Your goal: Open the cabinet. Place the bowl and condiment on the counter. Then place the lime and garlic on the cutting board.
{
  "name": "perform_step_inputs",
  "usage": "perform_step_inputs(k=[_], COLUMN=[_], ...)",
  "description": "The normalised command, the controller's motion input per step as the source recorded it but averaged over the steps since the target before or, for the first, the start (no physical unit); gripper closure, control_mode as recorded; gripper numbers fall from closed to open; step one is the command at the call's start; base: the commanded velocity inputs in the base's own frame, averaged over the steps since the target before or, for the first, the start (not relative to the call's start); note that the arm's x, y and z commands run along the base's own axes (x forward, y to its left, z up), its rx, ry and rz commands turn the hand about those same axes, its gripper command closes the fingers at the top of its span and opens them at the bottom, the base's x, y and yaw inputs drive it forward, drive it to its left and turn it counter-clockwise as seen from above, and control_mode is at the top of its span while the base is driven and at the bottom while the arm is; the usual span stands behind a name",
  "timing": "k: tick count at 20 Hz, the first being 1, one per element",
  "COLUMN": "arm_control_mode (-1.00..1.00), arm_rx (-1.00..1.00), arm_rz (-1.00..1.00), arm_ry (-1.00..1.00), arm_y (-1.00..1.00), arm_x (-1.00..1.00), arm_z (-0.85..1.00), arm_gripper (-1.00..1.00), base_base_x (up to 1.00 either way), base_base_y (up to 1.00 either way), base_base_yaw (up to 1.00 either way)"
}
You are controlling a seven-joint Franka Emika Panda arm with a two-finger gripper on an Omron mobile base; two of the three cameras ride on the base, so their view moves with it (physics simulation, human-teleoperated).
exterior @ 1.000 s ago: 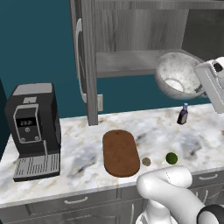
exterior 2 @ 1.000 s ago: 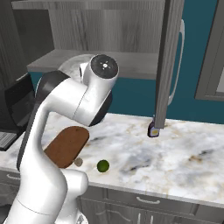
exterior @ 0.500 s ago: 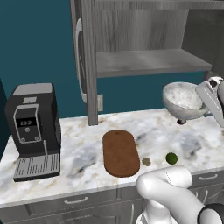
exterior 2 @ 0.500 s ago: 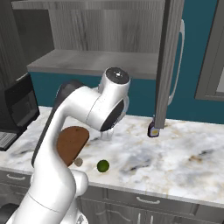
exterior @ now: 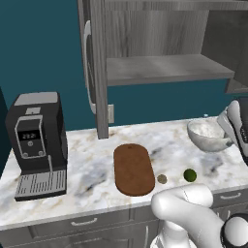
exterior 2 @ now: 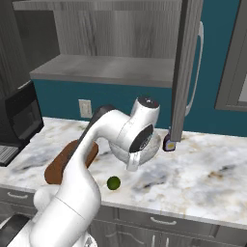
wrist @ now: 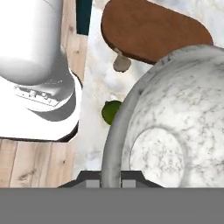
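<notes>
My gripper (wrist: 111,183) is shut on the rim of the white-grey marbled bowl (wrist: 175,131). The bowl (exterior: 207,135) hangs low over the right side of the white marble counter (exterior: 87,169), with the gripper (exterior: 227,127) at its right edge. The green lime (exterior: 190,175) and the beige garlic (exterior: 162,178) lie on the counter just right of the reddish-brown cutting board (exterior: 133,168). The dark condiment (exterior 2: 169,143) bottle stands on the counter behind the bowl (exterior 2: 150,148), at the foot of the open cabinet door (exterior 2: 185,72). The cabinet (exterior: 164,68) shelf is bare.
A black coffee machine (exterior: 36,140) stands at the counter's left end. The open left door (exterior: 94,68) hangs down over the back of the counter. Grey drawers (exterior 2: 159,219) run under the front edge. My own arm (exterior 2: 87,164) arches over the board.
The bowl has come down from shelf height, tilted, to just above the counter at the right, held upright in my gripper. Lime, garlic and board have not moved.
</notes>
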Motion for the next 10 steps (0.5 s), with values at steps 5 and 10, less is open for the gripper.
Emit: perform_step_inputs(k=[5,10], arm_control_mode=[-1.00,-1.00], arm_rx=[0.00,0.00], arm_rz=[-0.10,-0.08], arm_ry=[0.26,0.21], arm_y=[-0.78,-0.84], arm_x=[0.31,0.38], arm_z=[-0.77,-0.83], arm_gripper=[1.00,1.00], base_base_x=[0.00,0.00], base_base_y=[0.00,0.00], base_base_yaw=[0.00,0.00])
